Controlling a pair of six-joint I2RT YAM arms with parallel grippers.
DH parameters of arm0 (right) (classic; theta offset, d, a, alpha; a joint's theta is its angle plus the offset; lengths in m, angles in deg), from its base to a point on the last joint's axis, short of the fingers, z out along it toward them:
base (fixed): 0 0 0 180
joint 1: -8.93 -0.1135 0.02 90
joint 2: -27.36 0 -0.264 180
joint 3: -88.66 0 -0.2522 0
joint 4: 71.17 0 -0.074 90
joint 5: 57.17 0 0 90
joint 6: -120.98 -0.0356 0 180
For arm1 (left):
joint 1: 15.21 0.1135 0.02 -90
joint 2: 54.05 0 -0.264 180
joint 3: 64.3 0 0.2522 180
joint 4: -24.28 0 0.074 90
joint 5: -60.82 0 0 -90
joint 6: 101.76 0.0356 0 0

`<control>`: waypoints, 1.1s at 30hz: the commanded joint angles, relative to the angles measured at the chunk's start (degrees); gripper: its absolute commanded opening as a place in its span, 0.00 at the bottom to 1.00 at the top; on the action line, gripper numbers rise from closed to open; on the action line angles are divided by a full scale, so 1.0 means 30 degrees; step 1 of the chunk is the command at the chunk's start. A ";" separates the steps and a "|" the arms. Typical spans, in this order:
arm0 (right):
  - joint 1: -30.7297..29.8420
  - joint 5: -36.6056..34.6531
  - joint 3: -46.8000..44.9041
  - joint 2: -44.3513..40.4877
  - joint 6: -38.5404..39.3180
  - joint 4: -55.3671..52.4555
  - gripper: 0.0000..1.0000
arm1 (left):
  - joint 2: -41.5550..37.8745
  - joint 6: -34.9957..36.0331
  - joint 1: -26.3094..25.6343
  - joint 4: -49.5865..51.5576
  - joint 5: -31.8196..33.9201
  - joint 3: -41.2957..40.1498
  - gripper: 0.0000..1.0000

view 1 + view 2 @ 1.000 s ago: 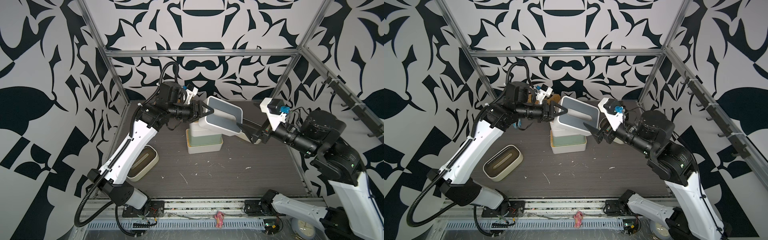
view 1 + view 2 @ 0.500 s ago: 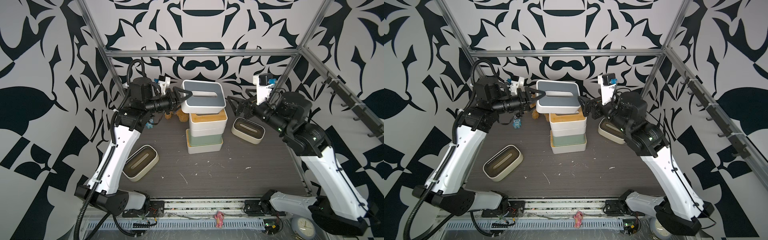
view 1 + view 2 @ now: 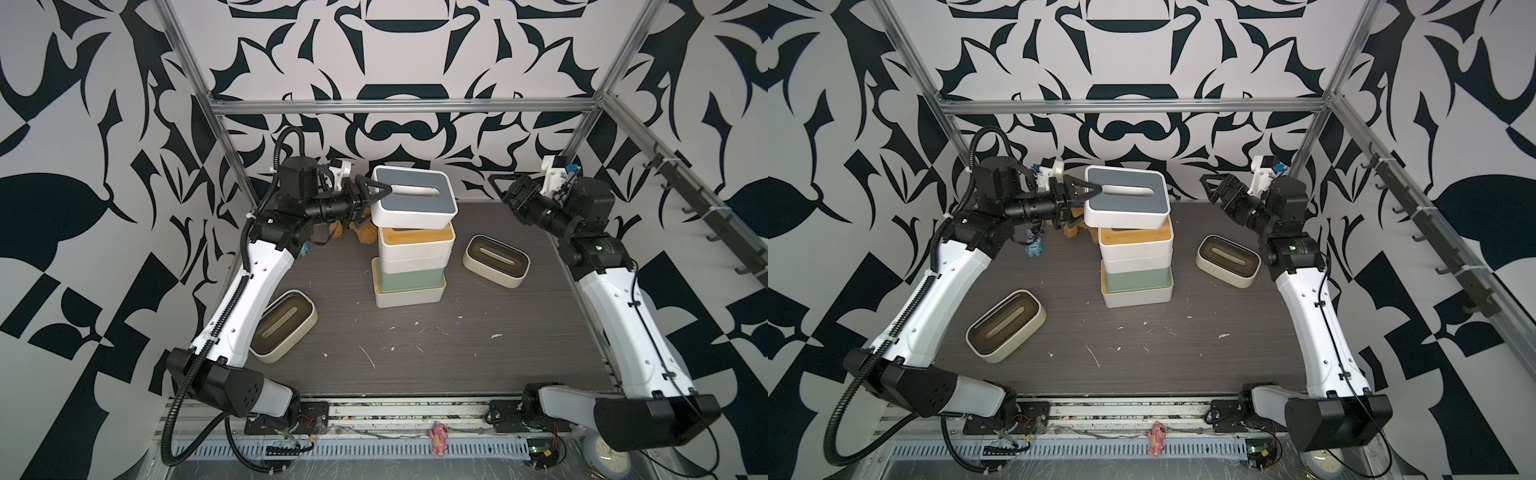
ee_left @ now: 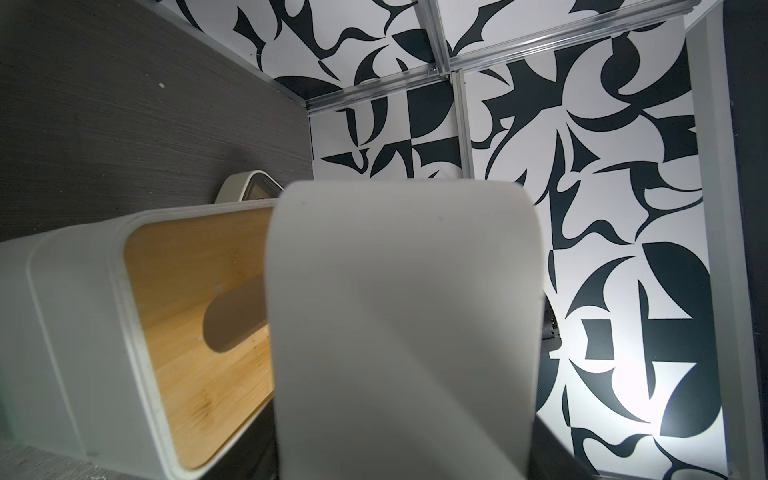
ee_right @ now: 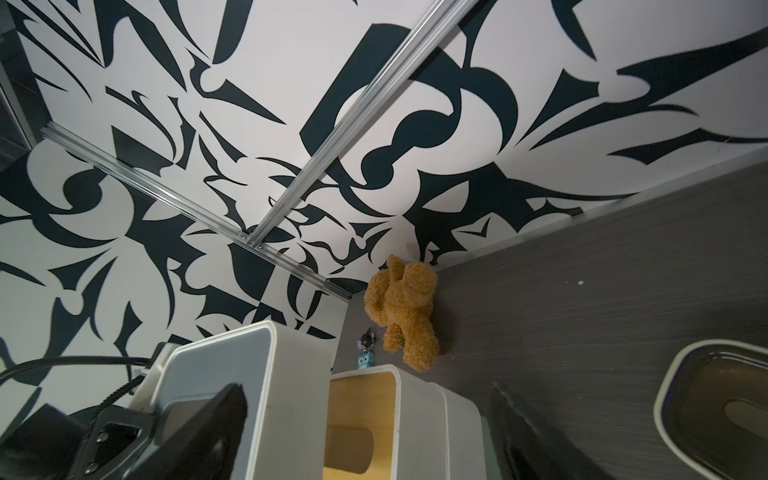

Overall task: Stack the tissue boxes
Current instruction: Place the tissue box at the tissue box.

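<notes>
Shows the grey-lidded box (image 3: 415,203) swung from a steep tilt to level, directly over the uppermost bamboo-lidded box (image 3: 415,243) and overhanging it toward 9 o'clock. Shows the left gripper (image 3: 376,199), clamped on that box's 9 o'clock end, shifted toward 9 o'clock. Shows the right gripper (image 3: 495,187) released from the 3 o'clock end, jaws spread with nothing between them, withdrawn toward 2 o'clock and now well apart from both boxes.
</notes>
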 commanded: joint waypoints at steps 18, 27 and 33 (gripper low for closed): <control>0.0258 0.3286 -0.2506 -0.1601 -0.2470 0.3160 0.94 | 0.0712 -0.1280 -0.0125 -0.3067 -0.0933 -0.1687 0.32; 0.0232 0.3559 -0.2915 -0.1486 -0.2678 0.3507 0.94 | 0.0667 -0.1393 -0.0266 -0.3126 -0.1049 -0.2109 0.33; 0.0236 0.3755 -0.3208 -0.1400 -0.3064 0.3995 0.94 | 0.0591 -0.1504 -0.0367 -0.3238 -0.1028 -0.2398 0.36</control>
